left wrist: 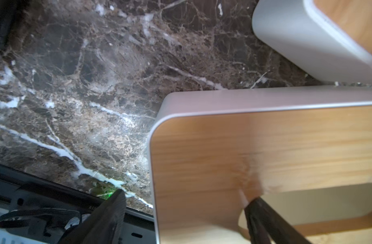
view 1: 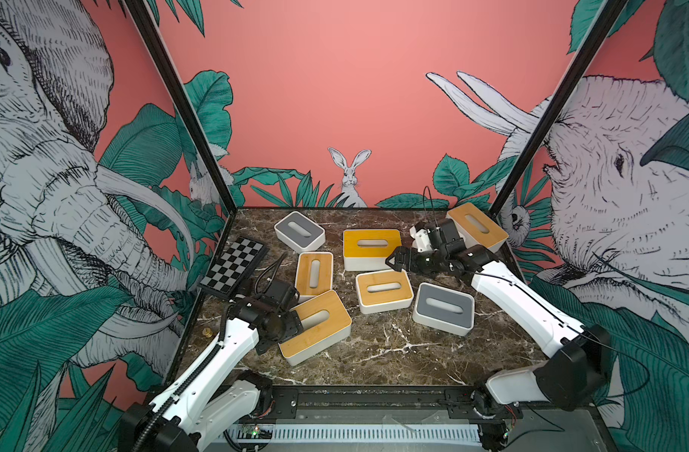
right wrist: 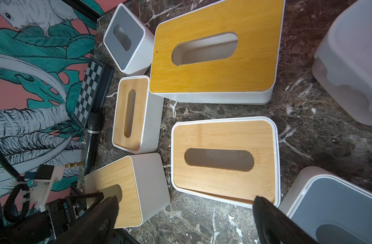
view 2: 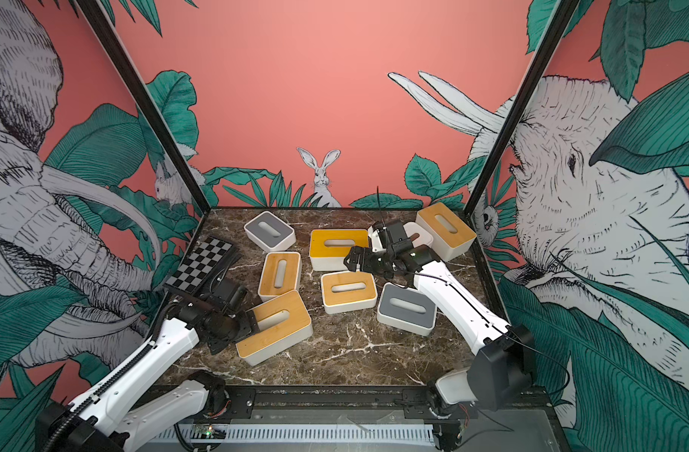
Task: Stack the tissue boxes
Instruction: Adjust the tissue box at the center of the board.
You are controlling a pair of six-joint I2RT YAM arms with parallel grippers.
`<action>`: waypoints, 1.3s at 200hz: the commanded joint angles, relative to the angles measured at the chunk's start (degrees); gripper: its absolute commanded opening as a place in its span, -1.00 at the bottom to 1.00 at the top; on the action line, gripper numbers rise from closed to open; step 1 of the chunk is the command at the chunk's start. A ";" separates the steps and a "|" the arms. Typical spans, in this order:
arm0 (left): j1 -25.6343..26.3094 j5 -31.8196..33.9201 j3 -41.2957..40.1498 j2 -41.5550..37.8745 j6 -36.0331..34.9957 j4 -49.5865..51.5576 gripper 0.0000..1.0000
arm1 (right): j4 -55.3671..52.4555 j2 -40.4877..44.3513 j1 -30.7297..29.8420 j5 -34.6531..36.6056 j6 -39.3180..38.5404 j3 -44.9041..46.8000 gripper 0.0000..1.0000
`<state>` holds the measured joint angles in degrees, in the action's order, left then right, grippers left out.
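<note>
Left gripper (view 1: 290,332) open astride short end of front-left bamboo-lid tissue box (view 1: 323,325): one finger in lid slot, other outside end wall, clear of it. Right gripper (view 1: 394,261) wide open, empty, above table between large bamboo-lid box (view 1: 372,248) and middle bamboo-lid box (view 1: 384,289). Back grey-lid box (view 1: 299,231) and front-right grey-lid box (view 1: 444,307) well apart. These boxes sit singly on marble table (view 1: 374,352).

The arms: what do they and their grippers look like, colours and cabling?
Both arms have white shell links with black joint housings. The left arm carries a black ribbed cable conduit; the right arm a thin black cable along its top. The left gripper and right gripper are black, with tapering fingers.
</note>
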<state>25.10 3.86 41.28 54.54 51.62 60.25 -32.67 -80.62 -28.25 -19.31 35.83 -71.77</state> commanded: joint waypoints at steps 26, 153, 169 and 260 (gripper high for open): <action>0.44 0.74 -3.42 -0.09 1.99 -3.09 0.60 | 3.40 -1.04 -0.23 -1.89 0.99 -1.09 0.99; 0.67 1.11 -5.79 -2.14 3.26 -2.69 0.22 | 5.12 -2.35 0.02 -3.43 -0.39 0.23 0.99; 0.79 0.86 -6.12 -2.55 3.42 -2.16 0.15 | 5.48 -2.43 0.19 -3.38 -0.38 0.31 0.98; 0.70 -0.24 -2.72 -9.46 4.44 -2.04 0.03 | 6.90 -4.70 0.39 -5.77 0.81 -4.73 0.99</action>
<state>25.74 3.33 37.15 47.64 54.26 57.82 -26.65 -85.65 -28.08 -24.71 36.88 -73.30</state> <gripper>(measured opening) 0.615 0.994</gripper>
